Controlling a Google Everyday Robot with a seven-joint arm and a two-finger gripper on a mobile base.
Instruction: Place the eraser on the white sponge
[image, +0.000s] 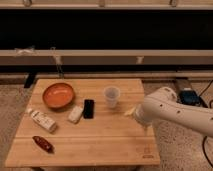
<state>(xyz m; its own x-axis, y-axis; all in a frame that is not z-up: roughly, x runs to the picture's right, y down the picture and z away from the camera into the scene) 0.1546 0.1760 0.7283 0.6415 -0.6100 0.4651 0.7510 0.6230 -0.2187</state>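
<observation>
The eraser (88, 108) is a flat black block lying on the wooden table (100, 140), near its middle. The white sponge (75, 114) is a small off-white block lying right beside the eraser on its left, side by side with it or nearly touching. My white arm (167, 109) reaches in from the right over the table's right edge. My gripper (131, 112) shows only as a small pale tip at the arm's end. It is to the right of the eraser, well apart from it, with nothing seen in it.
A clear plastic cup (112, 96) stands between the gripper and the eraser, slightly behind. An orange bowl (58, 95) sits at the back left. A white labelled bottle (42, 120) and a dark red pepper (43, 144) lie at the left front. Shelving runs behind the table.
</observation>
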